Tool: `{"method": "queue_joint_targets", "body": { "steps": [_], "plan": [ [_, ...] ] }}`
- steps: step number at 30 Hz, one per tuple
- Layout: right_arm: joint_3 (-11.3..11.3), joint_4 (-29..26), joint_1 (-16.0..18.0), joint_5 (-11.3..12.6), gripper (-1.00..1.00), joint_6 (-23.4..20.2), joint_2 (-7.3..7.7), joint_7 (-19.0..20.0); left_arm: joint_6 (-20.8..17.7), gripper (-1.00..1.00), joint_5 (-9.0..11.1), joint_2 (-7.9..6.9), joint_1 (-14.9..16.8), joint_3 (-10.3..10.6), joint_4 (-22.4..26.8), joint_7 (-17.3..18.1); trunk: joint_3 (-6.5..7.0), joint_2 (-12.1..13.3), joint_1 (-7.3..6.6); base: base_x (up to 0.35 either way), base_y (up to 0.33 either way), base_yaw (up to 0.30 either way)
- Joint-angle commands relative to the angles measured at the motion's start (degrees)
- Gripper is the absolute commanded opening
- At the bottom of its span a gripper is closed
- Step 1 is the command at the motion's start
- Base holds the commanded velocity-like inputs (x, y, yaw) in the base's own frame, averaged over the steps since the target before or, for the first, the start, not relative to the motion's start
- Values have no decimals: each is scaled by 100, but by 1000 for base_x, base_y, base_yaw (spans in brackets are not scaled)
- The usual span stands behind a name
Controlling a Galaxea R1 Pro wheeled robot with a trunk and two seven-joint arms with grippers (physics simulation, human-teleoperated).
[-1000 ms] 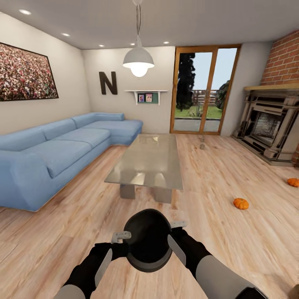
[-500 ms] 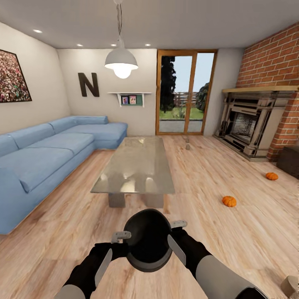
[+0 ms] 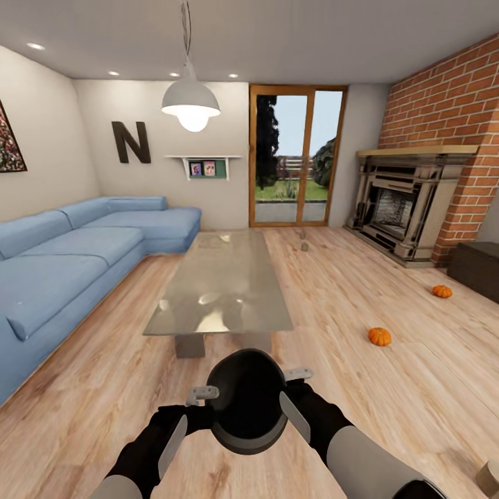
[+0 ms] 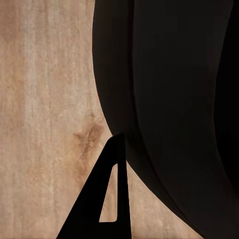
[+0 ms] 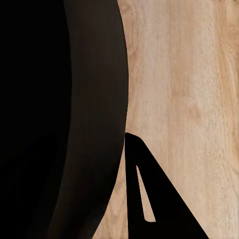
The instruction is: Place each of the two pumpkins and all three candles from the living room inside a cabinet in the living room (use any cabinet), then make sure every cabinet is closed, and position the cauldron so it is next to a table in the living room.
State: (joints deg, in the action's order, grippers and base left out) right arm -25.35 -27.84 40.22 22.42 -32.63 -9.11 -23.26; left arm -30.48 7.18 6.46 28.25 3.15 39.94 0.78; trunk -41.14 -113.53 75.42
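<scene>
in the head view the cauldron (image 3: 247, 400) hides the fingertips of both grippers, so whether each is clamped on its rim cannot be told. the left gripper (image 3: 202, 396) and right gripper (image 3: 296, 376) sit against opposite sides of the black pot, both forearms reaching forward from the lower edge, above the wood floor (image 3: 388, 395). the table (image 3: 220, 287) stands just ahead of the pot. two pumpkins (image 3: 379, 336) (image 3: 442, 291) lie on the floor to the right, well apart from the table. the cabinet (image 3: 477, 267) is cut off at the right edge. a small grey thing (image 3: 303, 245) near the door is too small to identify.

in the left wrist view one dark finger (image 4: 107, 199) shows beside the cauldron's curved wall (image 4: 169, 114).

in the right wrist view one finger (image 5: 149, 199) lies just beside the cauldron (image 5: 59, 119).
</scene>
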Motion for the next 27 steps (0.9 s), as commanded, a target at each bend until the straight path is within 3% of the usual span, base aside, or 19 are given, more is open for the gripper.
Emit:
{"method": "queue_joint_targets", "body": {
  "steps": [1,14,27],
  "plan": [
    [-93,-196,4,119,-100,47,-74,80,-37,-100,267,4,5,10,-3,27,-5,-3,0,41,32,-2],
    [-93,-196,4,117,-100,47,-74,79,-37,-100,267,4,5,10,10,27,-5,-3,0,5,4,0],
    [-93,-196,4,118,-100,50,-74,85,-37,-100,267,4,5,10,7,27,-230,-525,285,0,0,-63]
  ]
}}
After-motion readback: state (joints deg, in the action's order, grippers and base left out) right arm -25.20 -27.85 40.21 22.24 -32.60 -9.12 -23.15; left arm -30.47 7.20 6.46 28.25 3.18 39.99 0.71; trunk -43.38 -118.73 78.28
